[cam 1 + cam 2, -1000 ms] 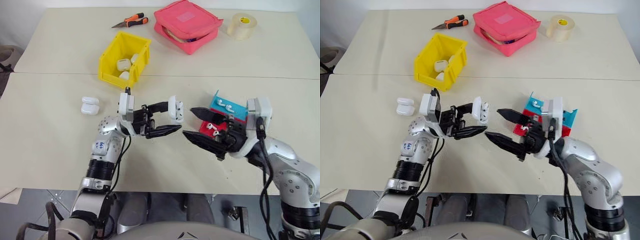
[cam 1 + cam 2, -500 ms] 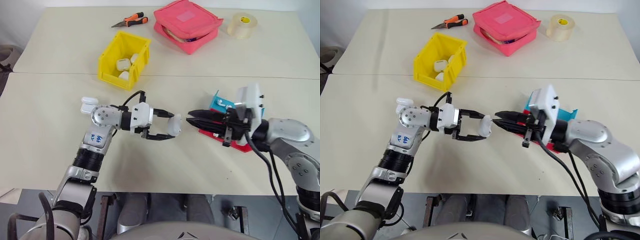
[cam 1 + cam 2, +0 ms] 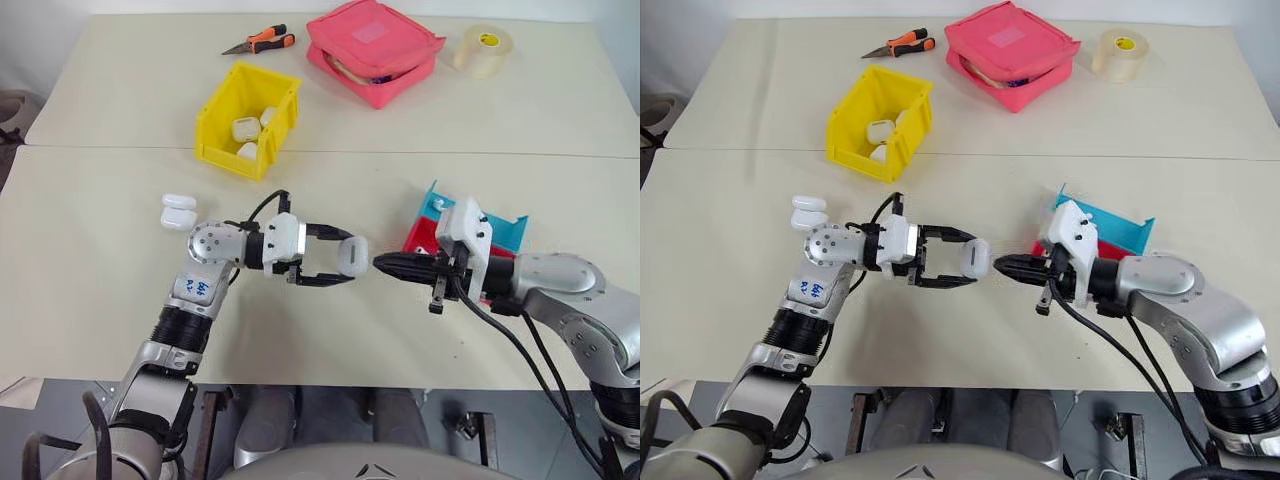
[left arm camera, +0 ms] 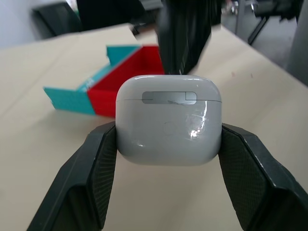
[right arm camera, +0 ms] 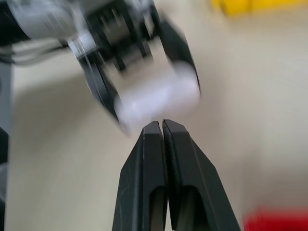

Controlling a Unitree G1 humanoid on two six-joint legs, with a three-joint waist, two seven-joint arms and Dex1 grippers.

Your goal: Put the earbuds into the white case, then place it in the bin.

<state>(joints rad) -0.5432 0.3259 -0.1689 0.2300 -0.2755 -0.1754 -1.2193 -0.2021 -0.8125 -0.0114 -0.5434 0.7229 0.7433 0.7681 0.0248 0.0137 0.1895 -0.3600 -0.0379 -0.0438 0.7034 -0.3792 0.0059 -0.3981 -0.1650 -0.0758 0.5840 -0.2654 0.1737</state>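
Gripping the white case [image 4: 168,120], left claw [image 3: 345,256] meets right claw [image 3: 385,264] (pinched shut).

Glossy white rounded plastic case [image 5: 159,96] and the left gripper [image 5: 144,77] clamping it: smeared by blur in the right wrist view, edges unreadable. Yellow plastic bin [image 5: 250,5]: cut off at that picture's edge (a sliver only). Shallow red plastic tray [image 3: 425,238]: partly hidden behind the right gripper [image 3: 385,264], contents too small to tell. Small white items in the bin: partly hidden by its wall.
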